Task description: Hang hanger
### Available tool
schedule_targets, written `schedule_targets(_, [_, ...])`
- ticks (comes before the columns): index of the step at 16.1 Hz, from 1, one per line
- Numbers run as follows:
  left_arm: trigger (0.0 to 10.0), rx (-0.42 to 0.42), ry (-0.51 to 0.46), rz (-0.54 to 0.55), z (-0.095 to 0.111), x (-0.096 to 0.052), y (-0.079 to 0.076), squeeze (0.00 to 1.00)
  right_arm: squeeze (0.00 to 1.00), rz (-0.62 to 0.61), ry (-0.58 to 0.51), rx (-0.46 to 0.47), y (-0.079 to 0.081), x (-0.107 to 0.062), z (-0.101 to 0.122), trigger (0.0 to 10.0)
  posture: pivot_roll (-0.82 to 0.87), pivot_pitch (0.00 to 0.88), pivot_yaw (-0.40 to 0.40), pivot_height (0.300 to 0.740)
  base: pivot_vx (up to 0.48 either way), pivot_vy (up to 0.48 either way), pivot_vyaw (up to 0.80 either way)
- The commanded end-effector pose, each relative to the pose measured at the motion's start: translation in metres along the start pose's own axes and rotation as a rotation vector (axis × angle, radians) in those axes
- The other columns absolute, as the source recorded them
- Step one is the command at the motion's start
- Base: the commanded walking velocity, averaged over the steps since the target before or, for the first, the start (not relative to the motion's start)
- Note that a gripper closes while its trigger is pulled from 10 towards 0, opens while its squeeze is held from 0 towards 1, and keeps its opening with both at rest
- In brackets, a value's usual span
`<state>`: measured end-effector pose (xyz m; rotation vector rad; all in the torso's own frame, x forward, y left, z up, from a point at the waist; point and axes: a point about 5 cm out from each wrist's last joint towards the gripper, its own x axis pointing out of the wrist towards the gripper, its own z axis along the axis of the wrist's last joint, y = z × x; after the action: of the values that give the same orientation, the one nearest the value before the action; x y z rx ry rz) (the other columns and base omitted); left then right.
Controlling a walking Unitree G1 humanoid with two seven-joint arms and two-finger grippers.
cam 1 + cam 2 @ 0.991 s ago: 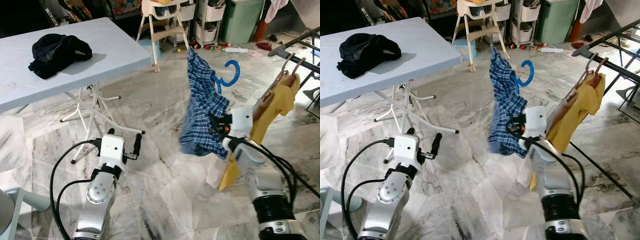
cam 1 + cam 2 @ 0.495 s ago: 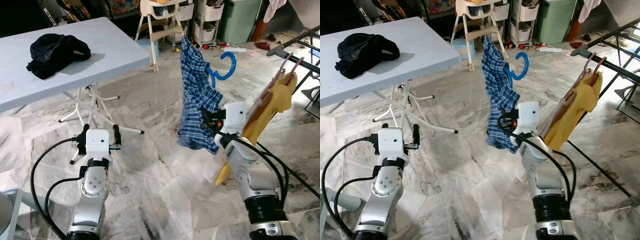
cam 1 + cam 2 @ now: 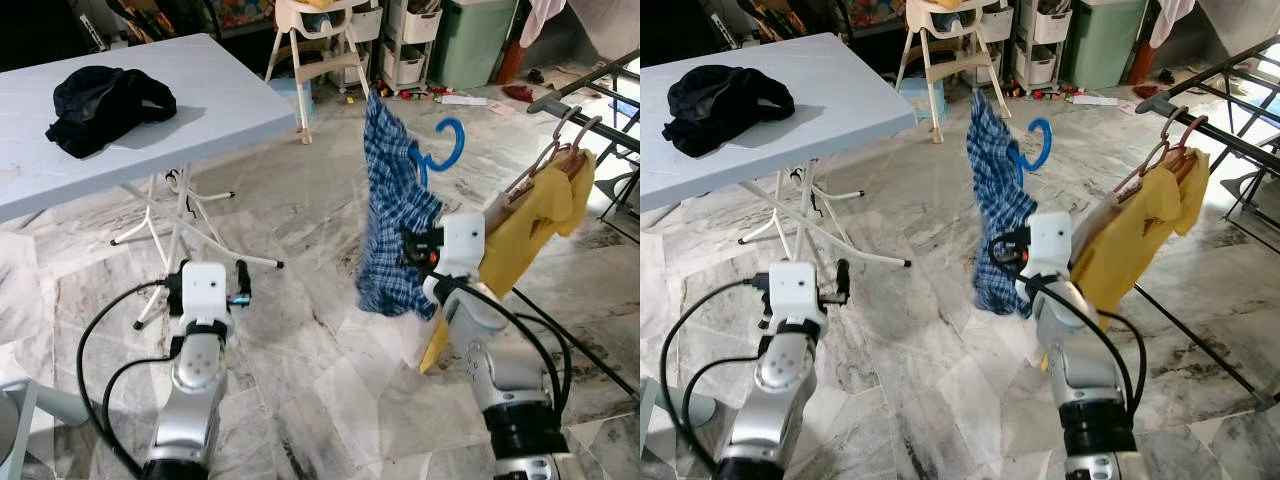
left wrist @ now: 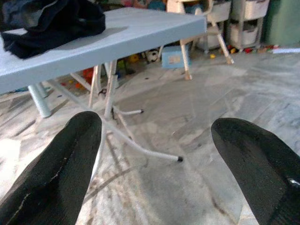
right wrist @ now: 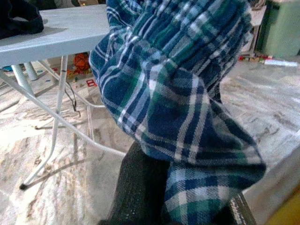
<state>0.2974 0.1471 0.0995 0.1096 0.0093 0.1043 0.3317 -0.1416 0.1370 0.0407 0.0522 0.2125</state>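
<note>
The right gripper [image 3: 412,247], right of centre in the left eye frame, has its 2 black fingers [image 5: 140,187] clamped on the bunched lower part of a blue plaid garment [image 3: 395,215], which hangs from a blue hanger [image 3: 445,150]; the hanger's open hook curls up just above and right of the cloth, in the upper middle of the frame, touching nothing around it. In the right wrist picture the checked cloth drapes over the fingers and covers most of them. Just right of that gripper, toward the right edge, a yellow garment [image 3: 535,215] hangs on a wooden hanger [image 3: 545,165] from the dark bar of a drying rack [image 3: 585,85] that runs into the upper right corner. The left gripper [image 4: 154,154] sits in the lower left of the left eye frame, held low over the marble floor [image 3: 300,240], its 2 fingers [image 4: 51,173] spread wide apart with nothing between them; past them the left wrist picture shows the white metal legs of a folding table [image 3: 200,105]. That pale blue table fills the upper left of the frame, and a black garment [image 3: 105,100] lies crumpled on its top, well apart from both grippers. Along the top edge, behind the plaid cloth, stand a white high chair [image 3: 320,45], white storage drawers [image 3: 415,40] and a green bin [image 3: 475,40]
</note>
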Motion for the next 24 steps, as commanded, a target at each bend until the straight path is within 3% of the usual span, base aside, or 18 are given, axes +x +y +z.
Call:
schedule_targets(1, [10.0, -0.005, 0.018, -0.019, -0.002, 0.002, 0.0, 0.0, 0.0, 0.013, -0.042, 0.008, 0.005, -0.001, 0.009, 10.0, -0.12, 0.047, 0.024, 0.74, 0.0, 0.0, 0.0])
schedule_targets(7, [10.0, -0.036, 0.014, -0.067, 0.003, 0.012, -0.003, 0.0, 0.0, -0.007, -0.054, 0.022, 0.009, -0.003, 0.008, 10.0, -0.12, 0.031, 0.052, 0.74, 0.0, 0.351, 0.0])
schedule_targets(15, [10.0, -0.043, 0.013, -0.099, 0.004, 0.014, -0.001, 0.0, 0.0, -0.022, -0.075, 0.022, 0.007, -0.002, 0.012, 10.0, -0.11, 0.031, 0.059, 0.74, 0.031, 0.459, -0.43])
schedule_targets(19, [10.0, -0.125, -0.022, -0.179, 0.013, 0.013, -0.005, 0.0, 0.0, -0.052, -0.097, 0.013, 0.0, 0.002, 0.018, 10.0, -0.11, 0.028, 0.066, 0.74, 0.0, 0.0, 0.0])
schedule_targets(24, [10.0, -0.161, -0.018, -0.223, 0.015, 0.013, -0.007, 0.0, 0.0, -0.064, -0.099, 0.029, 0.0, 0.001, 0.015, 10.0, -0.11, 0.022, 0.078, 0.74, 0.274, 0.0, 0.0])
